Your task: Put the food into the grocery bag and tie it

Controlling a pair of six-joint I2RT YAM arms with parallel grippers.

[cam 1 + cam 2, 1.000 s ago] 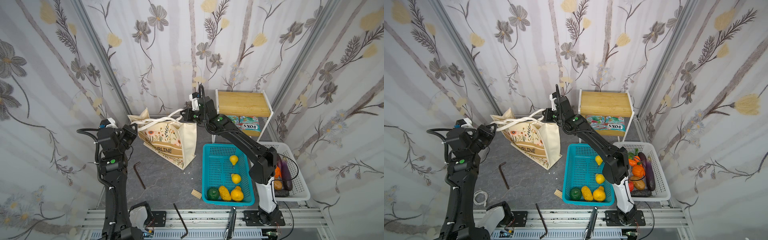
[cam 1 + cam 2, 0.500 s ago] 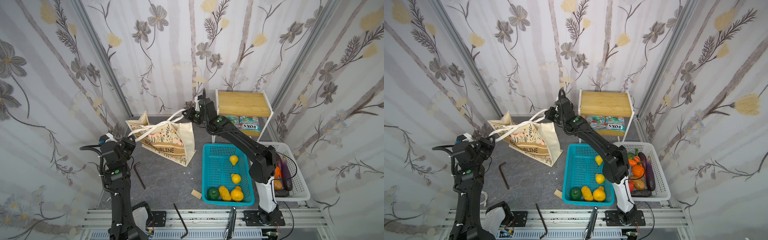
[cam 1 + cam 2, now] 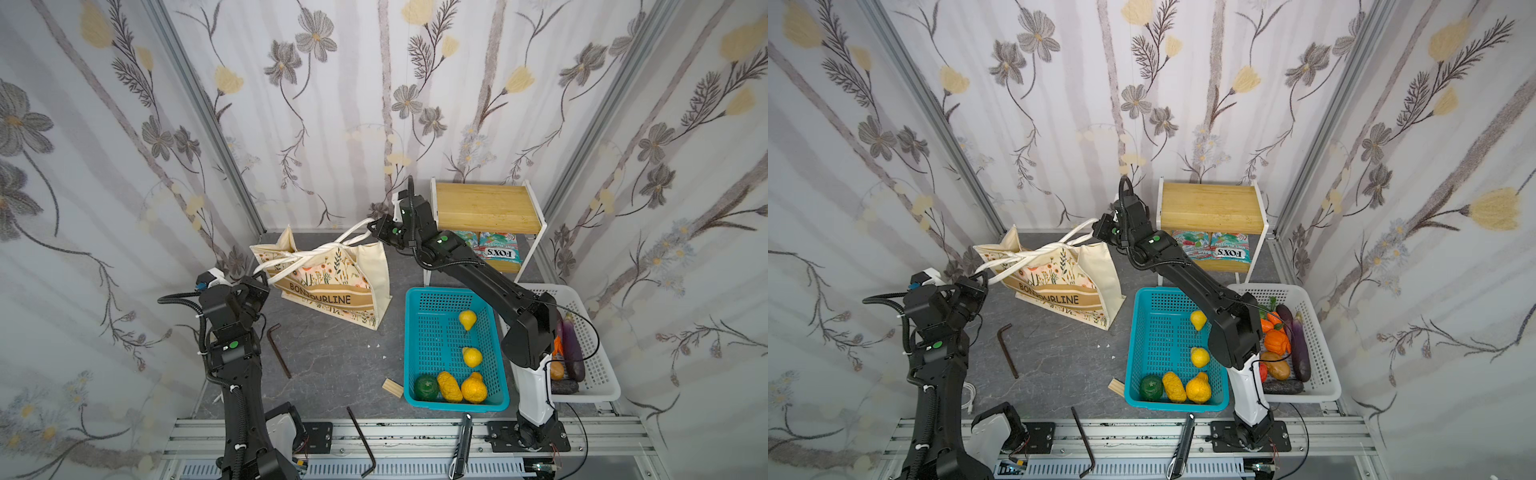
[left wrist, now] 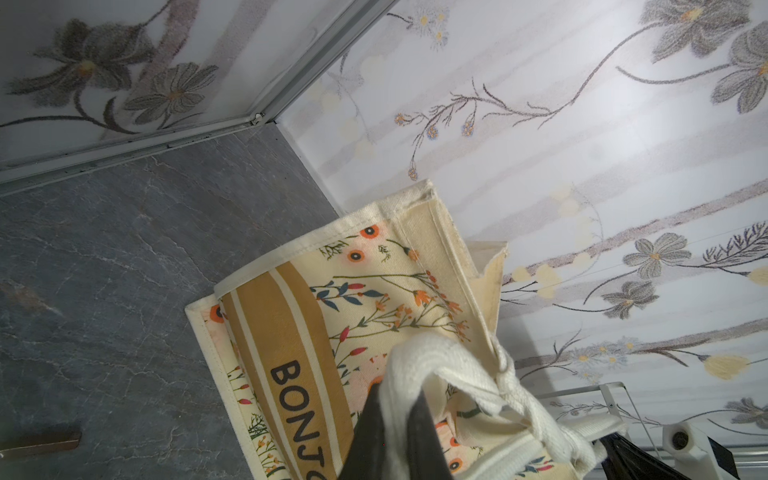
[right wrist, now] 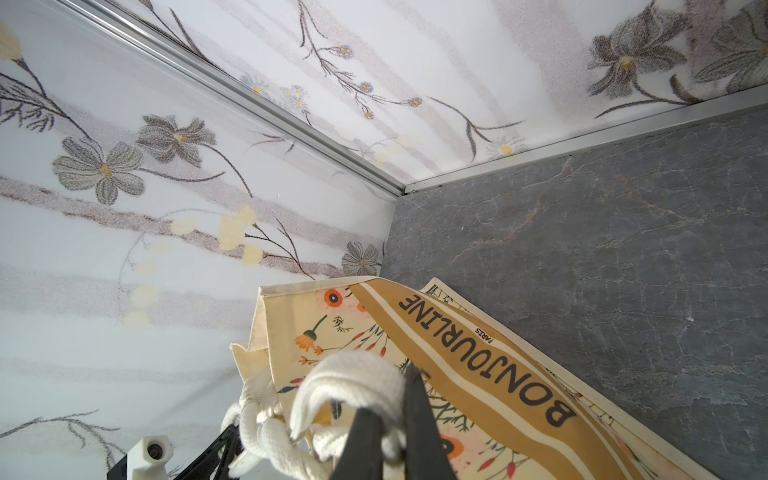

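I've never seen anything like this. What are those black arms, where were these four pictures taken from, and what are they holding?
Two black robot arms stand at a grey table. Two pictures look down from overhead, side by side; the other two come from a camera on each arm's wrist. The left tool and the right tool are each shut on a white rope handle of the floral BONJOURLINE tote bag. Beside it sit a teal basket of toy fruit, a white basket of toy vegetables and a wooden shelf.

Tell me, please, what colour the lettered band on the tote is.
The band is tan with black lettering, clearest in the right wrist view.
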